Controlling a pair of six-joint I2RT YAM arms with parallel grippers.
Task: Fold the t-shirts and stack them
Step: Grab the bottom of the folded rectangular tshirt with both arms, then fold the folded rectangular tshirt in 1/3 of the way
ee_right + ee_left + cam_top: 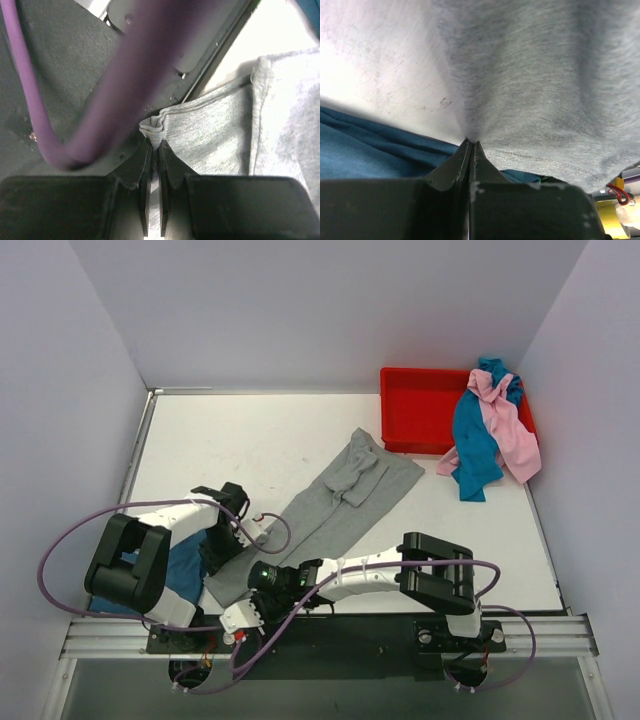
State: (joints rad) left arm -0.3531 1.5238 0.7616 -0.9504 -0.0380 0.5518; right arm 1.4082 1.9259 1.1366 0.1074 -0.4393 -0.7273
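The left claw (471, 145) is pinched tight on the near edge of the grey t-shirt (345, 495); the right claw (155, 146) clamps a bunched corner of it close by; the shirt stretches diagonally across the desk (250, 440); a darker blue t-shirt (185, 575) lies under the left arm; the teal-blue t-shirt (472, 440) and the pink t-shirt (515, 435) drape over the red bin (415, 415).

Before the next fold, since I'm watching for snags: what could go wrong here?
The right gripper pinches only a small bunched hem corner of the grey shirt; it could slip. The purple cable runs close beside that gripper and might snag. The left gripper grips the grey shirt next to the darker blue shirt, which might drag along.
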